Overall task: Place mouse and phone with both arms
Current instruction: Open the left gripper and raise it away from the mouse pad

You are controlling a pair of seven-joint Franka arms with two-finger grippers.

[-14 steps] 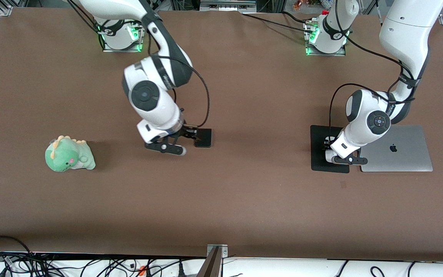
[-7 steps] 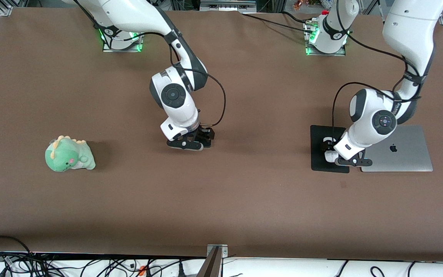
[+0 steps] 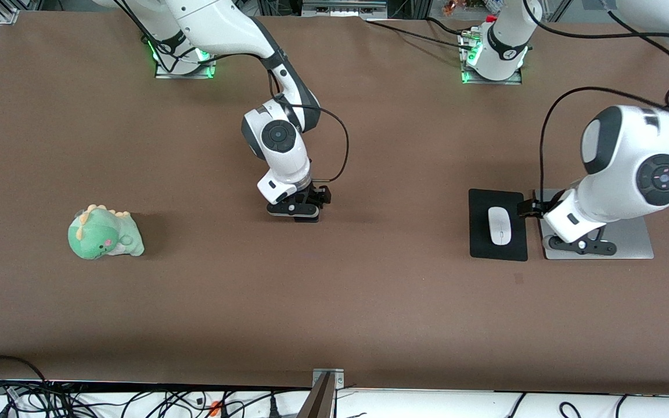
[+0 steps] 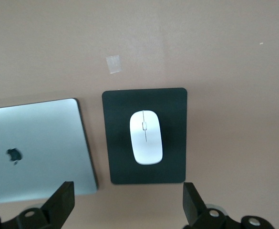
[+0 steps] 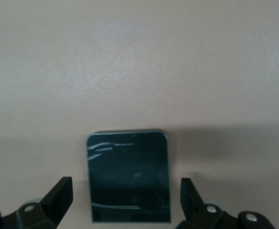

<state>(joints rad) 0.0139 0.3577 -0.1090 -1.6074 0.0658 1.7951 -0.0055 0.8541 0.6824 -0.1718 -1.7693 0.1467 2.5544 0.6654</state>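
The white mouse (image 3: 500, 225) lies on the black pad (image 3: 481, 244), free of any grip. It also shows in the left wrist view (image 4: 146, 137). My left gripper (image 3: 579, 246) is open and empty, up over the silver laptop's edge beside the pad; in its own view the left gripper (image 4: 128, 195) stands apart from the mouse. My right gripper (image 3: 295, 210) is open, low over the black phone (image 5: 129, 176), with its fingers (image 5: 60, 190) on either side and apart from it. The phone is almost hidden under that gripper in the front view.
A closed silver laptop (image 3: 630, 244) lies beside the pad toward the left arm's end; it also shows in the left wrist view (image 4: 34, 143). A green dinosaur plush (image 3: 105, 233) sits toward the right arm's end. A tape patch (image 4: 113, 64) is on the table.
My left gripper has let go of the mouse on the pad, risen and moved over the laptop. My right gripper has moved from beside the phone to over it.
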